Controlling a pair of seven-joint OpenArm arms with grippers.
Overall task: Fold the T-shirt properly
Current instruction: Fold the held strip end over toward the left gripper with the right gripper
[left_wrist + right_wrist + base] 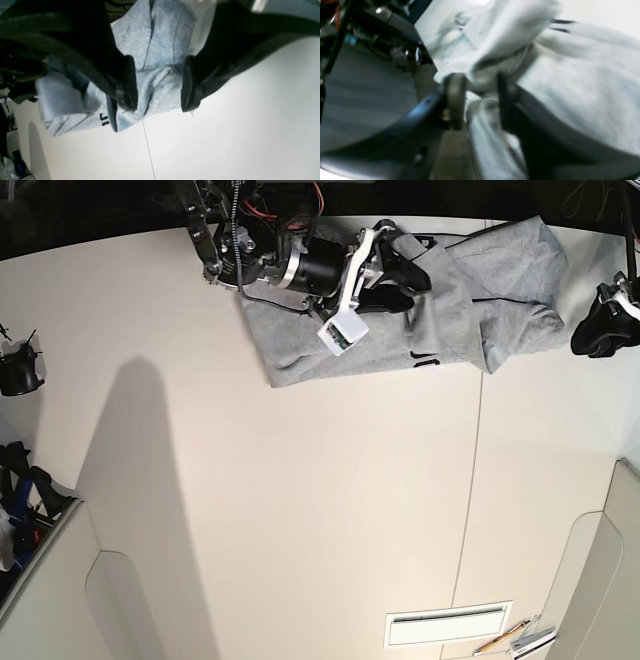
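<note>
The right gripper's fingers [455, 100] stand parted with grey cloth bunched between them, though blur hides whether they pinch it or have let go; the left gripper [160, 85] has its fingers spread apart, nothing clenched, hovering over a fold of the T-shirt [440, 310]. The shirt lies rumpled at the far edge of the tabletop [320, 510], partly doubled over, one flap turned across the body. The risk here: cloth snagging on a right pad as the arm lifts could drag the folded layers askew, or tug the shirt toward the edge. The left fingers, closing on that raised ridge, might catch just one layer and pull the fold open. The right arm covers the shirt's middle in the base view, and the left gripper sits cropped at the frame's side.
</note>
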